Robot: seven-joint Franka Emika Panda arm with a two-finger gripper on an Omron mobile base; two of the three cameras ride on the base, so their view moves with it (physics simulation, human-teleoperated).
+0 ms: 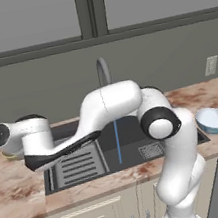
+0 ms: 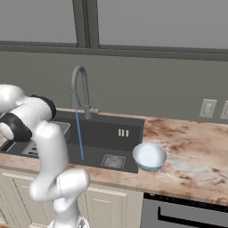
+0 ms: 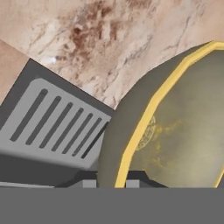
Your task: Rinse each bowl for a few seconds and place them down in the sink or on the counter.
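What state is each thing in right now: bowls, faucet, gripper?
olive-gold bowl: rim between the gripper fingertips, over the counter beside the ribbed tray.
pale blue bowl: upright on the counter, right of the sink, untouched.
faucet: running, stream falling into the sink.
gripper: shut on the olive-gold bowl's rim.

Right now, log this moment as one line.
pincer: shut on olive-gold bowl rim | faucet: running | pale blue bowl: on counter

Glossy olive-gold bowl [image 3: 183, 127], marbled polished stone counter [image 3: 109, 39], matt ribbed tray [image 3: 57, 122].
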